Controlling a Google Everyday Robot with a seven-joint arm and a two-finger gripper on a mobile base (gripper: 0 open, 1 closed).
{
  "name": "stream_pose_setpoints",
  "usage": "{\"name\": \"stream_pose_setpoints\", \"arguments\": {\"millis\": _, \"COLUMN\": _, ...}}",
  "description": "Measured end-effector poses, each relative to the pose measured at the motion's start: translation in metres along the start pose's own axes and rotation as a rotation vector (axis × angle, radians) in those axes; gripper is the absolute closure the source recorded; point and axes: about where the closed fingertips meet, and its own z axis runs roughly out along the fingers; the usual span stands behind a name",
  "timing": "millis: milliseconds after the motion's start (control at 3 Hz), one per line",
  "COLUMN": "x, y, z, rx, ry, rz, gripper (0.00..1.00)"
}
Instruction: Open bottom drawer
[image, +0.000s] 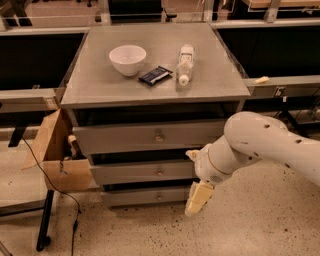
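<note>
The bottom drawer (140, 197) is the lowest and narrowest of three grey fronts on the cabinet, with a small round knob at its centre. It looks closed. My gripper (198, 199) hangs from the white arm (260, 145) just in front of this drawer's right end, a short way right of the knob and pointing down at the floor. It holds nothing that I can see.
Above are the middle drawer (145, 172) and top drawer (145, 137). On the cabinet top (100, 85) are a white bowl (128, 59), a dark packet (155, 75) and a lying bottle (185, 64). A cardboard box (52, 150) and a cable sit at the left.
</note>
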Motion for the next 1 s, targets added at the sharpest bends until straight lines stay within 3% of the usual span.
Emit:
{"name": "stream_pose_setpoints", "arguments": {"millis": 333, "x": 0.000, "y": 0.000, "z": 0.000, "rx": 0.000, "ry": 0.000, "rz": 0.000, "gripper": 0.00}}
{"name": "stream_pose_setpoints", "arguments": {"millis": 667, "x": 0.014, "y": -0.008, "z": 0.024, "rx": -0.011, "ry": 0.048, "rz": 0.035, "gripper": 0.00}}
{"name": "stream_pose_setpoints", "arguments": {"millis": 1000, "x": 0.050, "y": -0.024, "z": 0.077, "rx": -0.033, "ry": 0.094, "rz": 0.099, "gripper": 0.00}}
